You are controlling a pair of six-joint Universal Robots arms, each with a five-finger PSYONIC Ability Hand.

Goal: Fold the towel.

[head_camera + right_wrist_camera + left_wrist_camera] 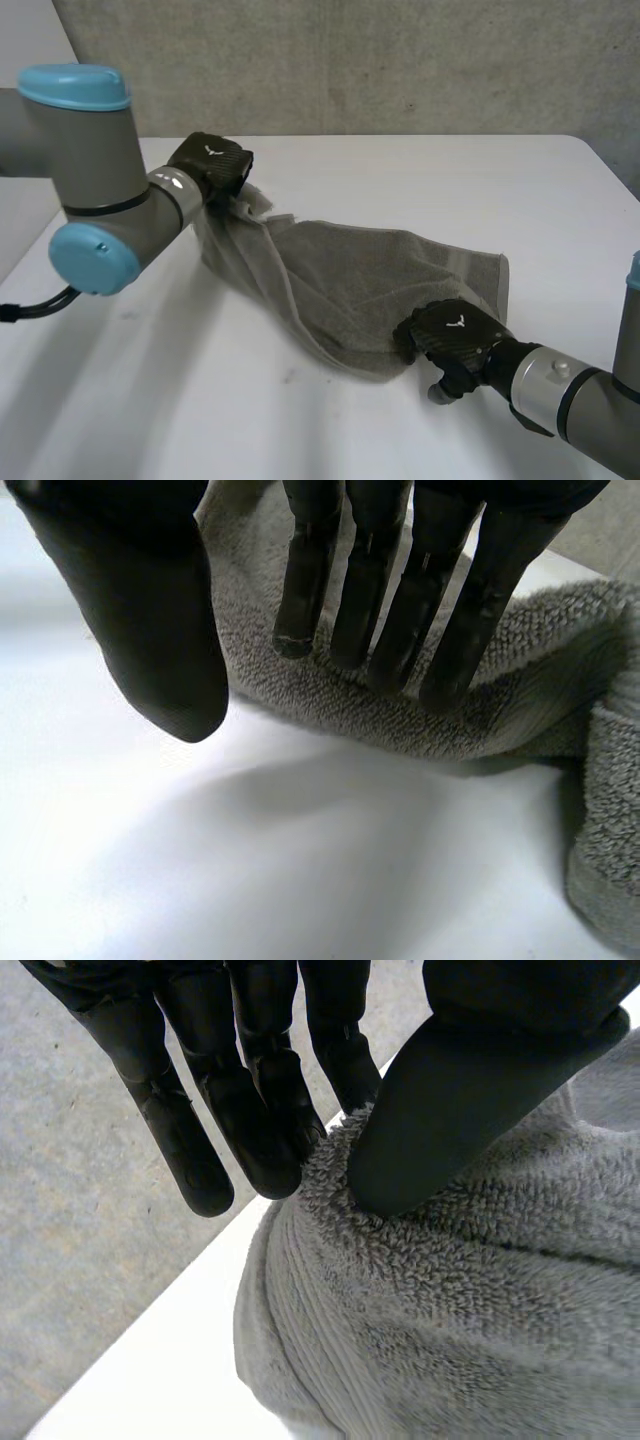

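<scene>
Left hand tight on bunched, loop-piled grey towel corner

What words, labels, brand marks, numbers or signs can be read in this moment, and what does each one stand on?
No words or numbers can be read anywhere.
Back of the left hand: a small white emblem, a sign rather than letters.
Back of the right hand: a matching small white emblem, also not letters.
The grey towel: no tag or print on the parts that show.
</scene>
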